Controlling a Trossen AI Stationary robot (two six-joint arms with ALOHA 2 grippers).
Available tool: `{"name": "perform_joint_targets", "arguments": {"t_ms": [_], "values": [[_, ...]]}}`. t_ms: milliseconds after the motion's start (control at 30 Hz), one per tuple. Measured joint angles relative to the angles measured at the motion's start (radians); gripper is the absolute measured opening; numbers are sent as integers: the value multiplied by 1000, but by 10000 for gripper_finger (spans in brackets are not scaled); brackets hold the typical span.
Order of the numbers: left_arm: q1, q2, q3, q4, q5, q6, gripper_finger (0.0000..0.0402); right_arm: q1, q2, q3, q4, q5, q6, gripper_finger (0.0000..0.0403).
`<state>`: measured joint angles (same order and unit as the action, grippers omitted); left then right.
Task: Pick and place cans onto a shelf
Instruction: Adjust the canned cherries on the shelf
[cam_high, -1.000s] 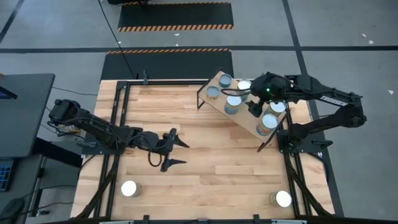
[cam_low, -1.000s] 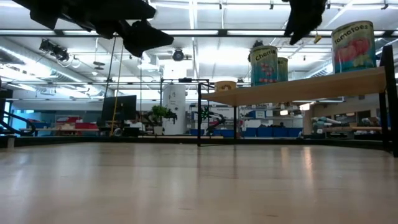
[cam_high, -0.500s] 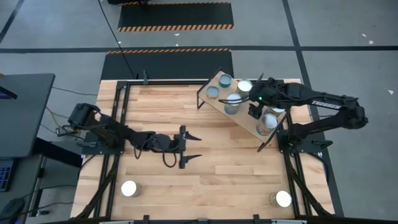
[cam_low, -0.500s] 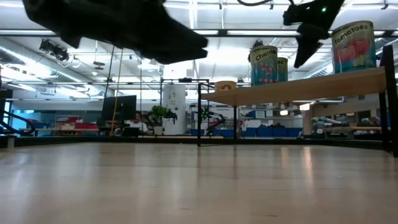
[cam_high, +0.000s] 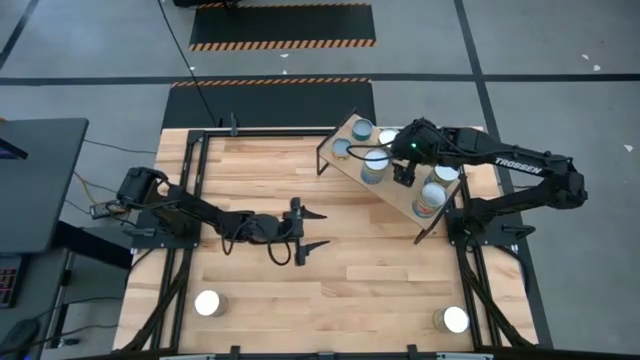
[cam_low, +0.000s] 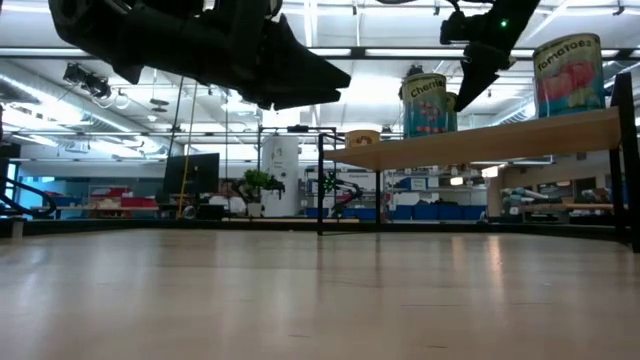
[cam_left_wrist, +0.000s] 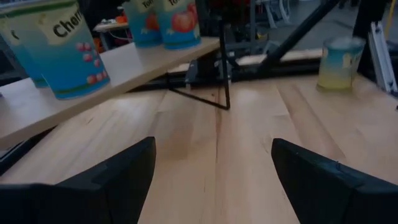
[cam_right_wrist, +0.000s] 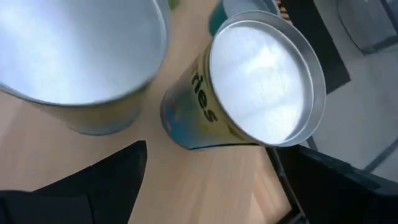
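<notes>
The light-wood shelf (cam_high: 398, 196) stands at the table's far right on a thin black frame and carries several cans, among them a cherries can (cam_low: 425, 103) and a tomatoes can (cam_low: 568, 75). My right gripper (cam_high: 403, 176) hovers open just above the shelf board, among the cans. In the right wrist view its fingers stand apart over the board (cam_right_wrist: 186, 174), near a yellow-labelled can (cam_right_wrist: 261, 93) and a second can top (cam_right_wrist: 81, 50). My left gripper (cam_high: 312, 228) is open and empty above the middle of the table, pointing toward the shelf (cam_left_wrist: 124, 62).
Two more cans stand upright on the table, one at the near left (cam_high: 209, 303) and one at the near right (cam_high: 455, 320); the near right one also shows in the left wrist view (cam_left_wrist: 339, 62). Bare tabletop lies between the arms. Black frame rails run along the table's sides.
My left gripper has gone toward the table's right edge and turned so that its open fingers point at the shelf. My right gripper has shifted a little toward the table's left above the shelf, staying open. The cans have stayed where they were.
</notes>
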<state>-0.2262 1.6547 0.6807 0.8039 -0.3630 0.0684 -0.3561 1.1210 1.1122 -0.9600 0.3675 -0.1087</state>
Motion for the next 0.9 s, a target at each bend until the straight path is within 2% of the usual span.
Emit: {"name": "perform_joint_targets", "arguments": {"t_ms": [200,367,567,767,900], "values": [[-1,0,0,-74,-7,17,325,5,-13,0,-65,15,48,374],[-1,-29,-1,-144,-24,-2,325,86,-17,0,-117,-67,296,374],[5,-120,-1,-234,-79,-4,325,201,34,0,-69,-24,514,374],[5,-133,-1,-237,-105,-4,325,217,81,0,21,-21,655,374],[-3,-133,-1,-241,-116,-5,325,216,103,0,23,17,714,374]]}}
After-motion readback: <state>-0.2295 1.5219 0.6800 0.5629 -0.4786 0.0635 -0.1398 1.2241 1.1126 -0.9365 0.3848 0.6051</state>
